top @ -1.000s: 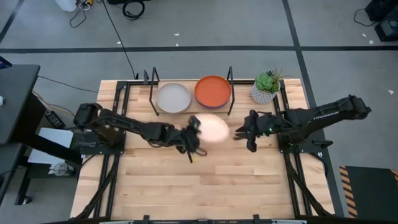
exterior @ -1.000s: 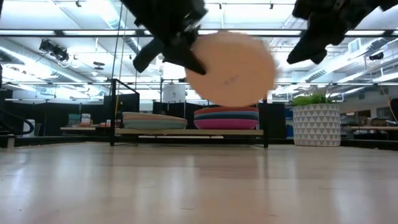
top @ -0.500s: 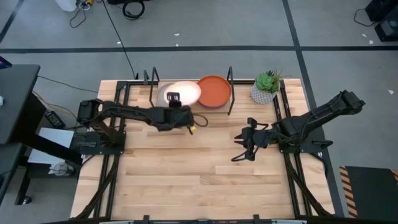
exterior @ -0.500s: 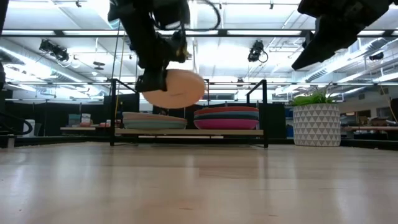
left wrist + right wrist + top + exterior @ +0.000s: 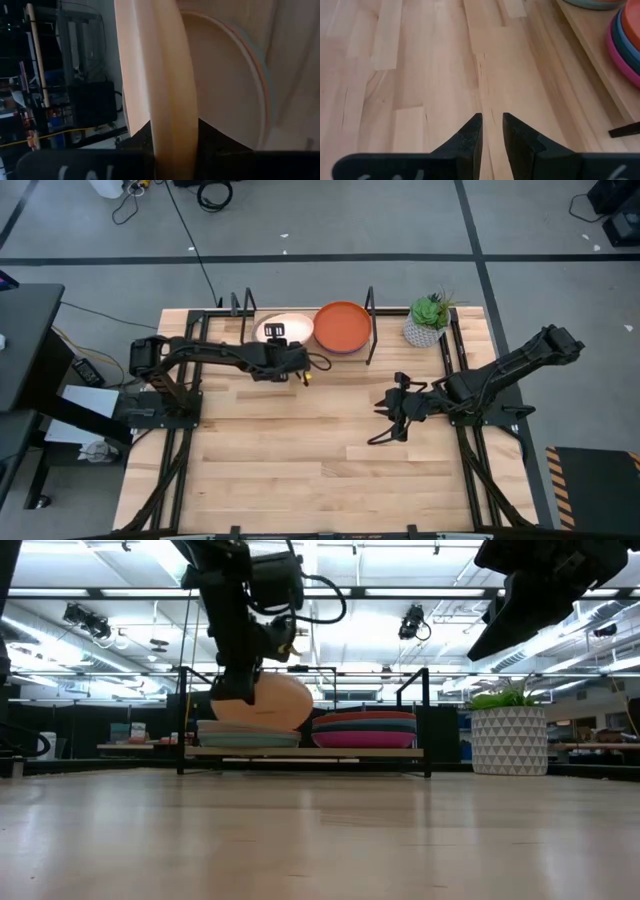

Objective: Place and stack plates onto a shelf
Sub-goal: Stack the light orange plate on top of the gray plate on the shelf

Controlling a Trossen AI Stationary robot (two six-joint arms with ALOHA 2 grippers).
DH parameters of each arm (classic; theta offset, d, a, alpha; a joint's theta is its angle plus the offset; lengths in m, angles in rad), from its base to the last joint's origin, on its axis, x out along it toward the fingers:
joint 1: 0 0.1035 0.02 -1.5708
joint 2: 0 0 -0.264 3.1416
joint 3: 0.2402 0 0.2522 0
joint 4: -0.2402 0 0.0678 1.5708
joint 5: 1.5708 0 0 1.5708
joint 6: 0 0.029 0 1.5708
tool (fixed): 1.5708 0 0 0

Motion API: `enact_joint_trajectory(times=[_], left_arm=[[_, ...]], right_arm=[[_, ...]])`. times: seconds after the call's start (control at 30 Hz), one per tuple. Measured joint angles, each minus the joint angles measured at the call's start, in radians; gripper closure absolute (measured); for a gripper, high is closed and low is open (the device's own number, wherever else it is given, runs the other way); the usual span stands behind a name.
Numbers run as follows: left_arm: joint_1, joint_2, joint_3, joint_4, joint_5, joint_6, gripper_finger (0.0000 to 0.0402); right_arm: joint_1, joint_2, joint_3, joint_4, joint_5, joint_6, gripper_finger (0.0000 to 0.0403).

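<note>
Left gripper (image 5: 283,352) of mine is clamped on the cream plate (image 5: 288,329), holding it by the near rim over the left half of the shelf (image 5: 306,358). In the left wrist view both fingers pinch the plate's edge (image 5: 172,100), w/ the plate's face running away from the cam. Low view shows the gripper (image 5: 232,692) w/ the cream plate (image 5: 268,703) tilted, its lower edge right at the top of the left stack (image 5: 248,733); can't tell if it's touching yet. That left stack shows a pale grey plate over a light teal one, as far as I can make out.

Right half of the shelf carries the other stack: orange plate (image 5: 342,326) on top, w/ blue, dark teal and magenta plate (image 5: 364,739) layers under it in the low view. Black wire uprights (image 5: 371,308) stand at the shelf's ends.

Right gripper (image 5: 384,420) hangs over bare tabletop (image 5: 300,470), well apart from the shelf, toward the right-centre of the table. Its fingers (image 5: 470,136) sit nearly together w/ only a thin gap, nothing between them. In the right wrist view the shelf's edge and the magenta/blue/orange stack (image 5: 626,40) show off to one side.

Potted plant (image 5: 428,320) in a white patterned pot stands at the table's far right corner, just beside the shelf's right end.
</note>
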Motion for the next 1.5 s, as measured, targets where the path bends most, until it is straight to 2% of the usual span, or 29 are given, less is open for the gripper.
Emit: enact_joint_trajectory(times=[0.2, 0.33, 0.5, 0.57, 0.63, 0.83, 1.1, 1.37, 1.5], left_arm=[[-0.009, 0.022, 0.000, -0.038, -0.003, -0.010, 0.0329], [-0.042, -0.003, 0.000, -0.042, 0.026, -0.011, 0.0292], [-0.033, -0.056, 0.000, -0.023, 0.201, -0.037, 0.0236], [-0.013, -0.071, 0.000, -0.024, 0.300, -0.054, 0.0220], [0.008, -0.079, 0.000, -0.020, 0.345, -0.073, 0.0212], [0.079, -0.072, 0.000, 0.022, 0.345, -0.107, 0.0218], [0.137, -0.069, 0.000, 0.276, 0.378, -0.080, 0.0232], [0.184, 0.067, 0.001, 0.445, 0.447, 0.013, 0.0233], [0.206, 0.092, -0.001, 0.454, 0.445, 0.043, 0.0233]], right_arm=[[0.000, 0.008, 0.000, 0.003, -0.001, 0.001, 0.0321], [0.000, 0.012, 0.000, 0.005, -0.002, 0.008, 0.0321], [0.000, 0.015, 0.000, 0.010, -0.003, 0.014, 0.0321], [0.004, 0.015, 0.000, 0.009, -0.003, 0.016, 0.0321], [0.010, 0.015, 0.000, 0.009, -0.003, 0.016, 0.0321], [0.023, 0.015, 0.000, 0.009, 0.001, 0.016, 0.0321], [0.023, 0.015, 0.000, 0.010, 0.004, 0.015, 0.0321], [0.025, 0.015, 0.000, 0.016, 0.005, 0.009, 0.0321], [0.026, 0.015, 0.000, 0.014, 0.005, 0.008, 0.0321]])
